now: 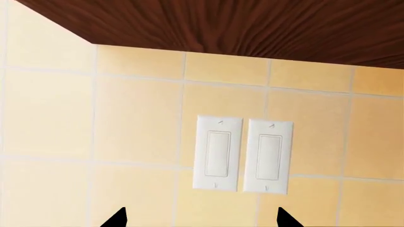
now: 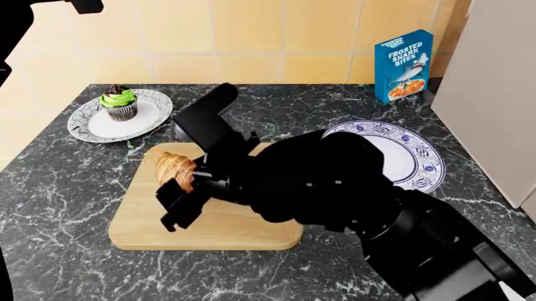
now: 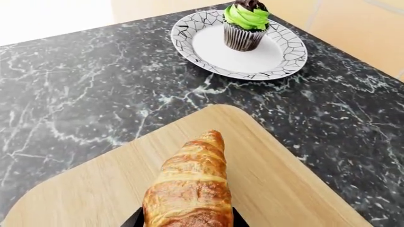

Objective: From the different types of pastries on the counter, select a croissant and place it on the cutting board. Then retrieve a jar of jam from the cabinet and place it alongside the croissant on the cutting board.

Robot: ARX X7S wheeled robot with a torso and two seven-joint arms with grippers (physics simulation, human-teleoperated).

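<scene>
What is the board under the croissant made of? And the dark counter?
The light square-ish cutting board looks like pale wood with a smooth matte finish: faint grain lines run along it. The dark grey-black counter looks like polished marble, going by its white veins, though it could be another stone. The golden-brown ridged croissant looks like flaky baked pastry.

The counter [image 2: 67, 188] carries a cutting board [image 2: 226, 232], two plates [image 2: 92, 125] and a cereal box [image 2: 403, 66].

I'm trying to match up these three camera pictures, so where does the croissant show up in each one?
Head view: the croissant lies at the cutting board's far left part, at the right gripper.
Right wrist view: croissant at bottom centre, over the board.
Left wrist view: not in it, only wall tiles and switches.
Shared landmark: the green-frosted cupcake.
</scene>
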